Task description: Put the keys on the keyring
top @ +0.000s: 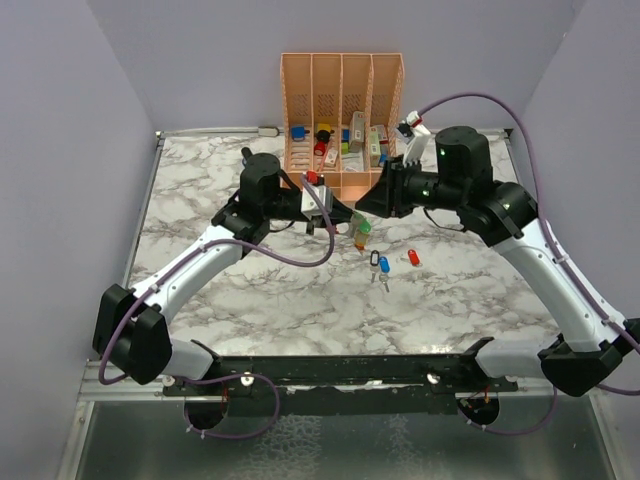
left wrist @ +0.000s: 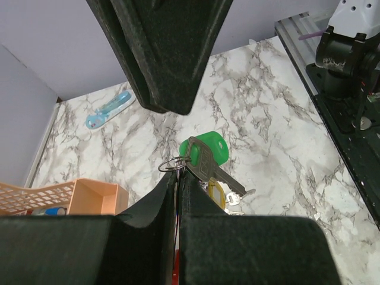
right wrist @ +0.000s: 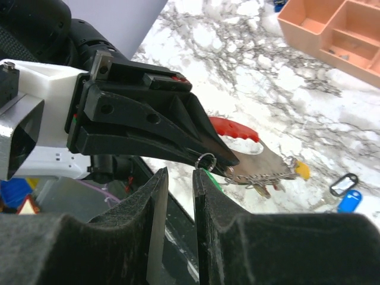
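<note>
My left gripper is shut on the keyring, a red curved grip with a flat metal plate and a short chain. A small wire ring juts from the left fingertips. From it hangs a green-headed key, with a yellow-tagged key just below. My right gripper is right at the wire ring, its jaws a little apart with nothing between them; the green key lies against the outside of one finger. On the table lie a black-tagged key, a blue key and a red key.
The peach slotted organizer with small colourful items stands at the back of the marble table. A long blue pen-like tool lies on the marble. Both arms meet above the table's middle.
</note>
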